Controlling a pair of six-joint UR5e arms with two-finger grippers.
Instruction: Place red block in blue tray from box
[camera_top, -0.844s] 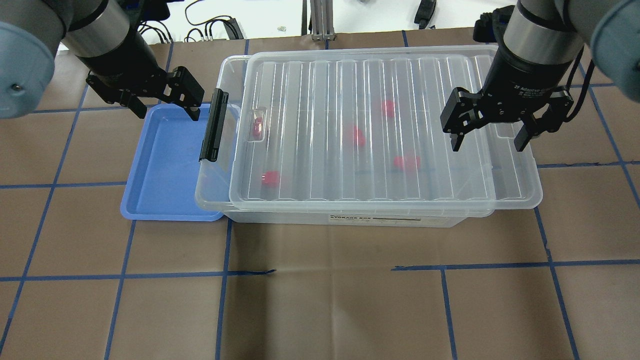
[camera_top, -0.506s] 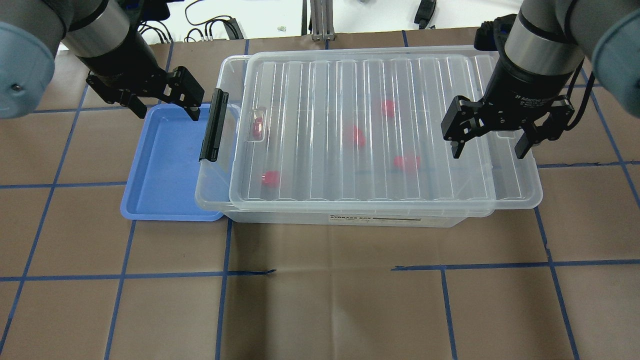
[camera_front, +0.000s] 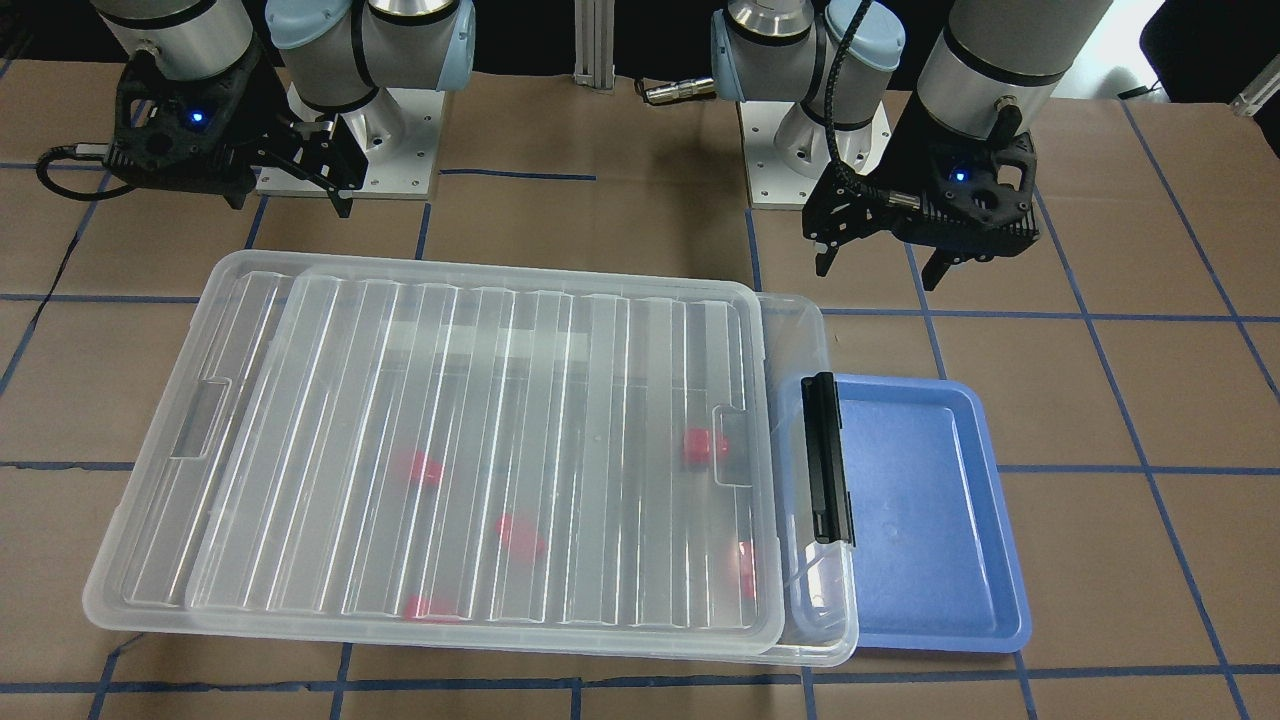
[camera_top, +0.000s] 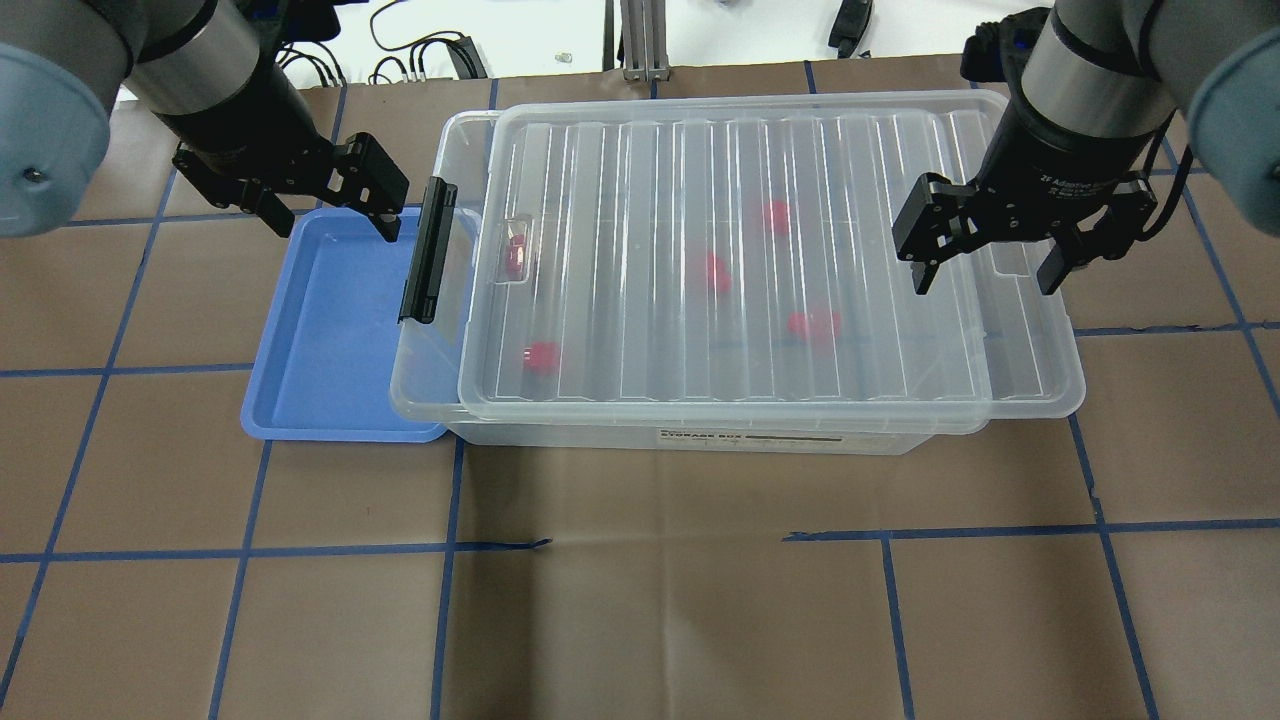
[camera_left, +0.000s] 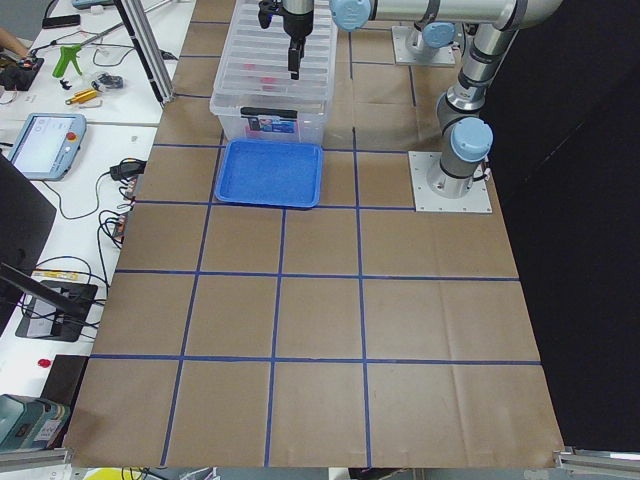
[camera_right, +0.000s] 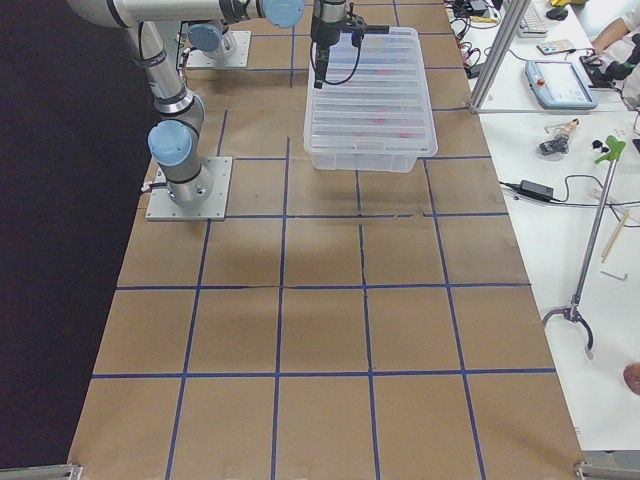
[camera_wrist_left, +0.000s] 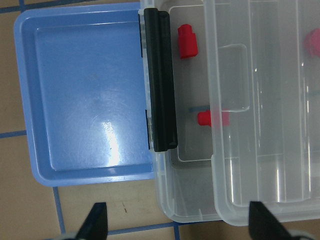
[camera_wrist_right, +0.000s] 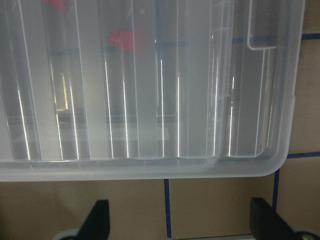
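Note:
The clear box (camera_top: 1040, 370) lies across the table's middle. Its ribbed lid (camera_top: 640, 300) rests on it, shifted so that only the box's left end is uncovered. Several red blocks lie inside, such as one under the lid (camera_top: 714, 272) and one in the uncovered left end (camera_wrist_left: 188, 41). The blue tray (camera_top: 320, 350) is empty and touches the box's left end by the black latch (camera_top: 425, 250). My left gripper (camera_top: 330, 215) is open and empty above the tray's far edge. My right gripper (camera_top: 985, 278) is open and empty above the box's right end.
The brown table is marked with a blue tape grid. Cables (camera_top: 420, 60) and a metal post lie beyond its far edge. The two arm bases (camera_front: 360, 170) stand at the robot's side. A side bench with a tablet (camera_left: 45, 145) runs along the far side.
My right gripper has shifted slightly to the right and toward the far side, still open. The left gripper, box, lid and tray have not moved.

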